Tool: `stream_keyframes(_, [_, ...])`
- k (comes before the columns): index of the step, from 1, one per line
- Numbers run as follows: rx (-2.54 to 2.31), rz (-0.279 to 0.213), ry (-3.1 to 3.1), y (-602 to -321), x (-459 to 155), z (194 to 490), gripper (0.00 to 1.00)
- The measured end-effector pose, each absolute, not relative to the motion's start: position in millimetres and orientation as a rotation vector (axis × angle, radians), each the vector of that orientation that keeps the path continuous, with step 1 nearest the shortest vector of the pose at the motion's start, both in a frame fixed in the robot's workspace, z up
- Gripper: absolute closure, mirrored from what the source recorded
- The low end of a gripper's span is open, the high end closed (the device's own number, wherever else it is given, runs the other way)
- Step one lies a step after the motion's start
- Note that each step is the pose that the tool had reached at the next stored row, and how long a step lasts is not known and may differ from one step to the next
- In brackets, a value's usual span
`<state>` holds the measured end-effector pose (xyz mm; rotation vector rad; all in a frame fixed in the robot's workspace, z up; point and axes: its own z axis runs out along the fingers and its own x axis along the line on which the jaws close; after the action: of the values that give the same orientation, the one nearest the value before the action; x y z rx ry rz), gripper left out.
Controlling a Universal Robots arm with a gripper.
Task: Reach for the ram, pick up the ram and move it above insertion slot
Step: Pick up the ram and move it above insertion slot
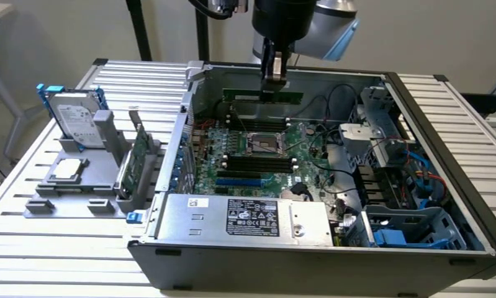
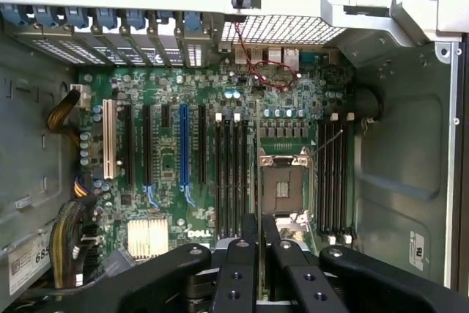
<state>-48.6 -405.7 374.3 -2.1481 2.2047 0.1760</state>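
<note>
So the open computer case [image 1: 446, 186] took up most of the slatted surface [image 1: 66, 248], lying on its side with the motherboard [image 1: 264, 155] facing up. Everything else I'll place off that motherboard. The power supply [image 1: 248, 217] sat right along the motherboard's near edge, and a blue drive cage [image 1: 413, 230] was in the case corner toward the exterior view's right of it.

Outside the case, well off toward the exterior view's left of the motherboard, a grey holder rack [image 1: 74, 186] carried a silver hard drive [image 1: 76, 121] standing upright, a green card with a metal bracket [image 1: 136, 158] and a CPU chip [image 1: 67, 167] lying flat.

The arm came down over the far side of the motherboard. Its hand [image 1: 274, 77] was clamped narrow on the ram [image 1: 262, 96], holding the green stick level, lifted above the board's far edge, just beyond the CPU socket [image 1: 264, 143]. In the wrist view the hand [image 2: 261, 236] had its fingers [image 2: 238, 269] close together, hanging above the socket [image 2: 282, 185], between the two banks of black memory slots [image 2: 231, 174].
</note>
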Motion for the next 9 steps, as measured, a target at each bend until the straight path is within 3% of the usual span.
stream_keyframes(9, [-2.145,0.167,2.216,-397.0,-47.3,372.2,0.86])
